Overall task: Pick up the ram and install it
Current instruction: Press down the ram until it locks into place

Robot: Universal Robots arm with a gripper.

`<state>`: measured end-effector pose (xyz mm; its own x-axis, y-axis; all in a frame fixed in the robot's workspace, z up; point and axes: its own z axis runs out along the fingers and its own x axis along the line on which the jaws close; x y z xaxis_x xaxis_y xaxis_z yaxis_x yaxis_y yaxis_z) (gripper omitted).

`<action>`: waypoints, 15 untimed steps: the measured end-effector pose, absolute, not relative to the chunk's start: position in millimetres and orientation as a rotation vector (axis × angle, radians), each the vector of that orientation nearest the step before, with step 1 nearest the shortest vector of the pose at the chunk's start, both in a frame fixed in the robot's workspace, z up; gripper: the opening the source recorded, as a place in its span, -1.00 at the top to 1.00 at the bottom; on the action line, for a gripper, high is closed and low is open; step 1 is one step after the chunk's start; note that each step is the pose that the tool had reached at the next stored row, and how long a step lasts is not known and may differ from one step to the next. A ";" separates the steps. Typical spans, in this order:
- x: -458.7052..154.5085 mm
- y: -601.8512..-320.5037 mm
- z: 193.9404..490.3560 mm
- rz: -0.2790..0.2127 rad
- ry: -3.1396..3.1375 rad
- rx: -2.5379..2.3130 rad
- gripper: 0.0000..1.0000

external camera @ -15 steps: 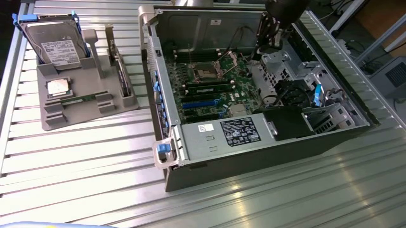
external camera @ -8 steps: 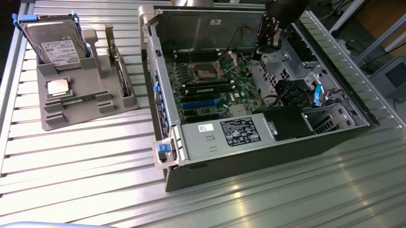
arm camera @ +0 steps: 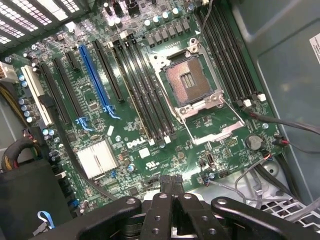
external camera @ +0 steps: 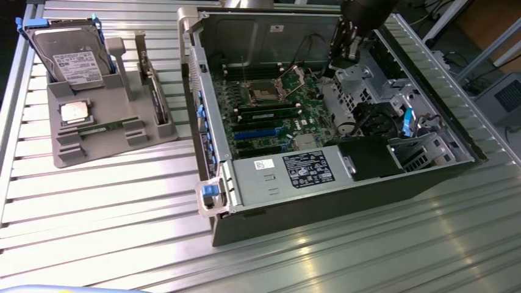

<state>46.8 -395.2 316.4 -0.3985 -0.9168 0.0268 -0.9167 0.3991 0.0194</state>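
Observation:
The ram, a thin green stick, lies flat in the grey holder tray on the exterior view's left, outside the computer case. My gripper hangs inside the open case, over the far end of the motherboard and well away from the tray. In the wrist view its black fingers are pressed together with nothing between them. They hover above the green motherboard, with the black memory slots and the open CPU socket below. A green strip sits among the slots.
The tray also holds a grey hard drive standing upright, a square silver CPU chip and an upright card. Loose cables run beside the gripper. The case stands on a slatted metal table.

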 end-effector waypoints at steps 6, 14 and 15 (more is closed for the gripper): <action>46.8 -395.2 316.3 -0.003 -2.617 1.677 0.80; 46.8 -395.2 316.4 -0.005 -2.678 1.578 0.80; 46.8 -395.3 316.4 -0.005 -2.685 1.566 0.80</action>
<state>46.8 -395.3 316.4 -0.4917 -0.8703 0.0269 -0.8702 0.4923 0.0194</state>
